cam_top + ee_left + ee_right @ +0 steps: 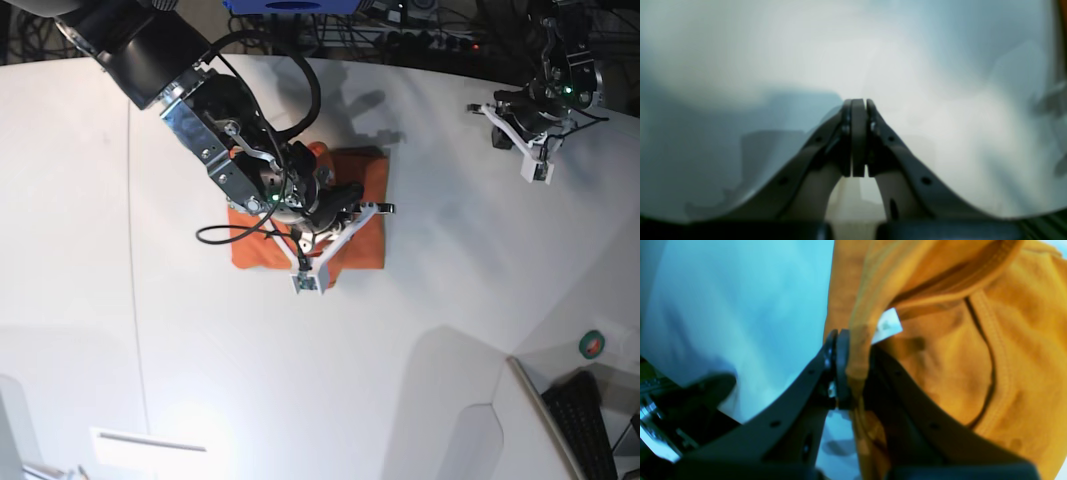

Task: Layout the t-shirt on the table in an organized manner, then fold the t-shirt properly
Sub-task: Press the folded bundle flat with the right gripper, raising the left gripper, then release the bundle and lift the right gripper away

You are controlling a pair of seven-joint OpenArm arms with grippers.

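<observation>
We see the right gripper [853,373] clamped on a fold of the t-shirt [355,215]; the left gripper [858,133] is fully closed, empty, above the table [450,300].

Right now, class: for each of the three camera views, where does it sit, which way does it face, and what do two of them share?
Left wrist: on the left arm, facing along the shut left gripper toward the bare table.
Right wrist: on the right arm, looking along the right gripper, shut on the t-shirt.
Base: overhead, looking down at both arms.
Shared: right wrist and base views both show the orange t-shirt.
</observation>
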